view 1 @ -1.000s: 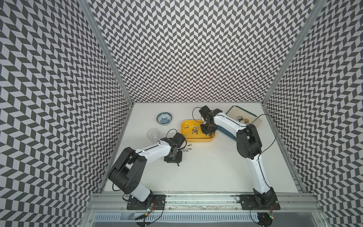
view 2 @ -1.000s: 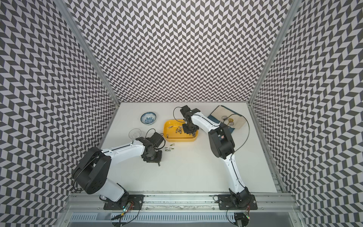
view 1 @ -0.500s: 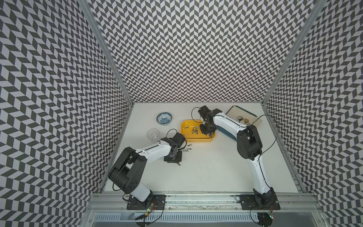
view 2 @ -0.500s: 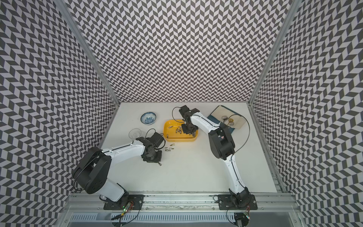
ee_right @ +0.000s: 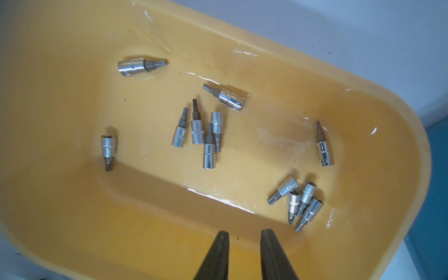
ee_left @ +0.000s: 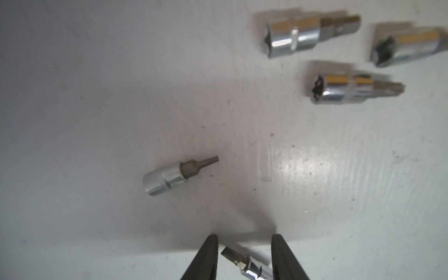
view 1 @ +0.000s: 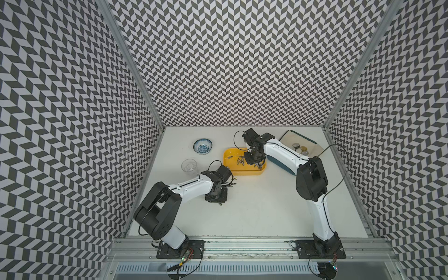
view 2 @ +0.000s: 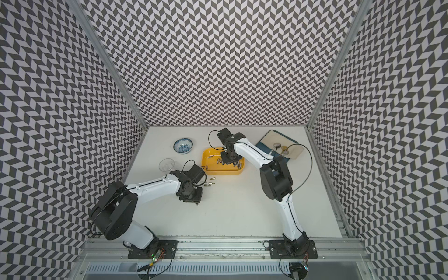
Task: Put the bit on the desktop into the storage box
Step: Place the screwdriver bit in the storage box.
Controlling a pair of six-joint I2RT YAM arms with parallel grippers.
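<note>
Steel bit [ee_left: 244, 265] on bench [ee_left: 72, 97]: looks like pick-up step.
Your L hand [ee_left: 244, 238] straddles it part-open, not gripping yet; close, lift, carry to yellow storage box [ee_right: 72, 218]. R hand [ee_right: 243, 234] over box, barely open, empty.

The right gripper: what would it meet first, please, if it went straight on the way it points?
Probably the bare yellow floor of the storage box, near its wall just ahead of the right gripper, though depth is unclear.
</note>
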